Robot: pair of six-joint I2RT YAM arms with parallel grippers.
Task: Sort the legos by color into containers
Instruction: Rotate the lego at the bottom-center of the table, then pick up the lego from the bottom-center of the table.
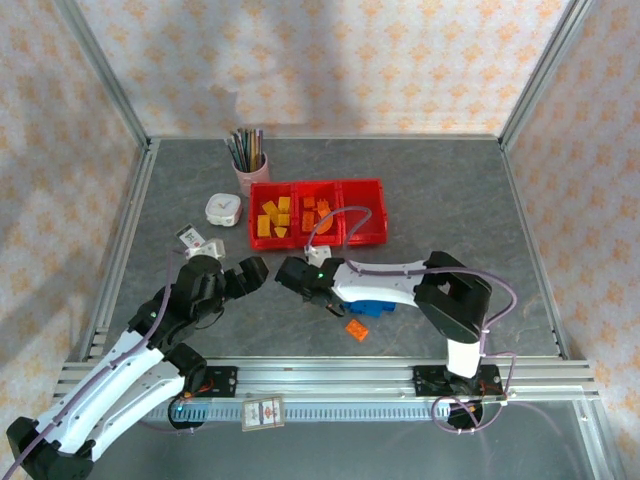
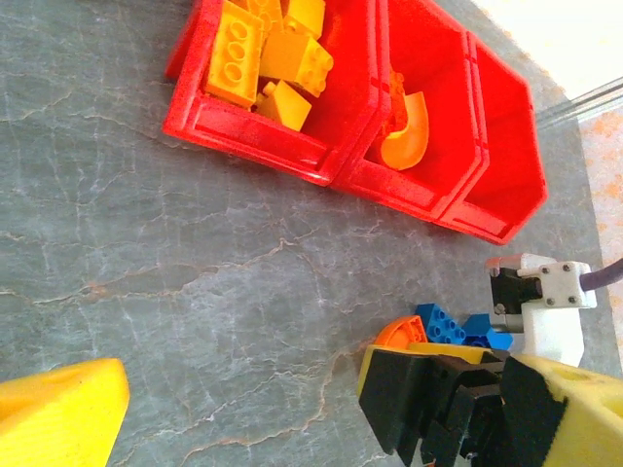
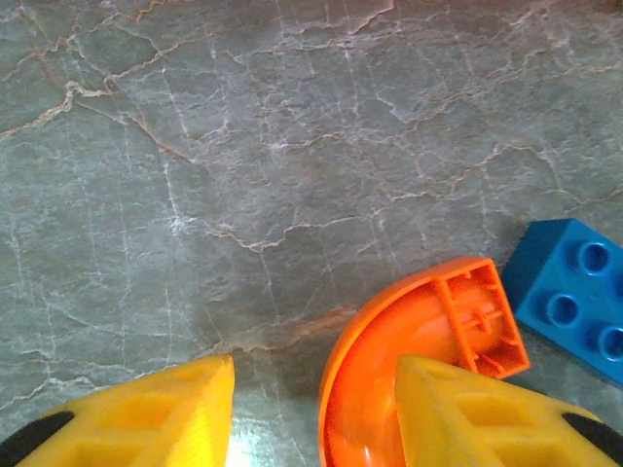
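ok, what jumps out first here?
Three joined red bins stand on the grey table: yellow blocks in the left one, orange pieces in the centre, the right bare. In front of them the right jaws frame the edge of an orange arch, a blue block beside it.

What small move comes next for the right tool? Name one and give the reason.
Probably close the right tool on the orange arch. The arch lies on the table between its fingers, next to one, with a gap to the other finger, so it seems not yet gripped.
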